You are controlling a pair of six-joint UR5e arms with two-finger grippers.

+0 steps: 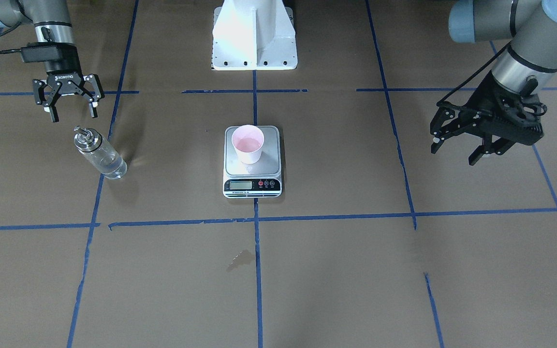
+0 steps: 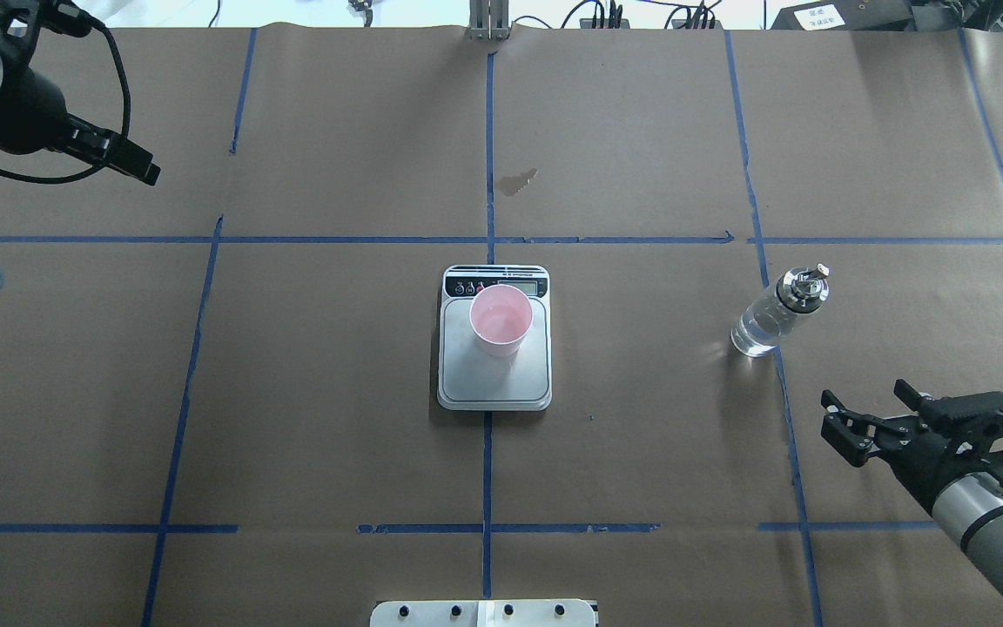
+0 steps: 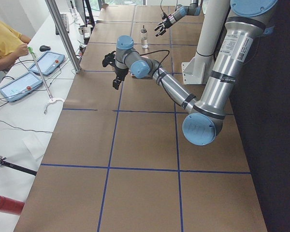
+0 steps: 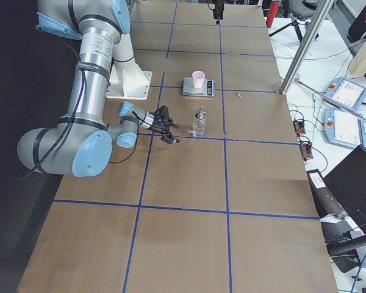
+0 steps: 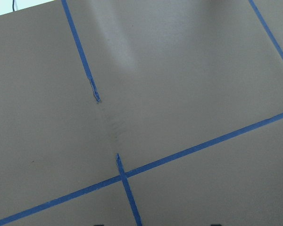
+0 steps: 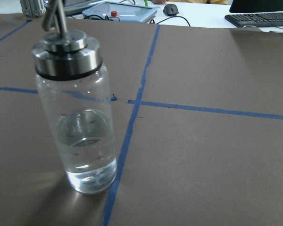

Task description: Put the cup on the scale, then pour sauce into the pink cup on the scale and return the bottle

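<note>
At table centre, the cup [image 1: 247, 143] stands upright on the scale [image 1: 269, 164], toward the display end of the steel plate. Well off on the robot's right, the bottle [image 1: 100, 154] stands upright on the table [image 1: 356, 270], beside a blue tape line [image 1: 95, 203]. The right gripper [image 1: 74, 115] hangs near it with jaws spread, touching nothing. The left gripper [image 1: 452, 155] hovers far out on the other side, also spread and empty.

Glass makes the bottle rigid, smooth and likely slippery, and it would break if dropped. The clear sauce [image 6: 87, 155] fills less than half of it, so it is probably modest in weight but will slosh when tilted. The best hold looks to be across the straight cylinder wall at mid-height, below the black ring and metal cap [image 6: 66, 54], which tapers and offers poor purchase. The cup appears thin and light, easy to crush or knock over.

"ROBOTIQ" reads on the right gripper's body. The bottle shows no label. The scale's display and the print beneath it are too small to read.
</note>
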